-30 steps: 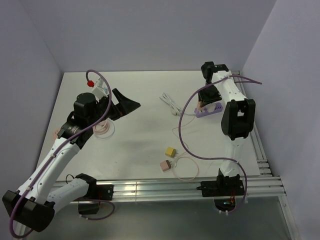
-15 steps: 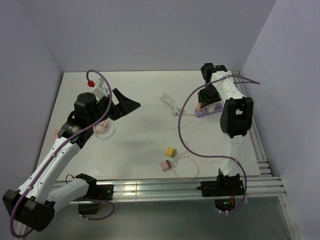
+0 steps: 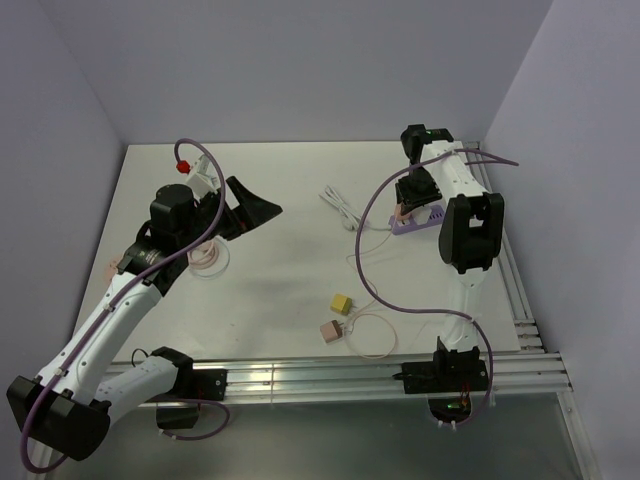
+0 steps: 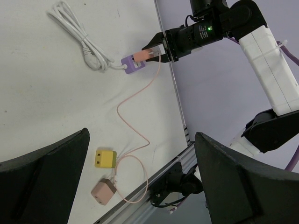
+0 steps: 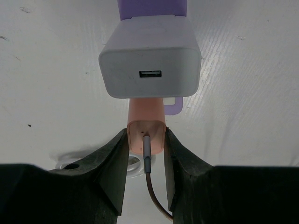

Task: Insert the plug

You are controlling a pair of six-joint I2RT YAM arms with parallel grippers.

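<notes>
I note right gripper (image 5: pixel 145 140) clamped on the smooth, rounded pink plug (image 5: pixel 145 122) at the purple power strip (image 5: pixel 150 8); left gripper (image 4: pixel 142 140) spread wide.

This looks like a robot lab. A left arm (image 3: pixel 110 310) and a right arm (image 3: pixel 468 230) are bolted to a metal rail (image 3: pixel 300 380) at the edge of a white table (image 3: pixel 280 280). Plain pale walls (image 3: pixel 300 70) stand close behind the left gripper (image 3: pixel 252 205) and the right gripper (image 3: pixel 404 212), and out past their sides. A purple cable (image 3: pixel 358 250) hangs loose off the right arm.
</notes>
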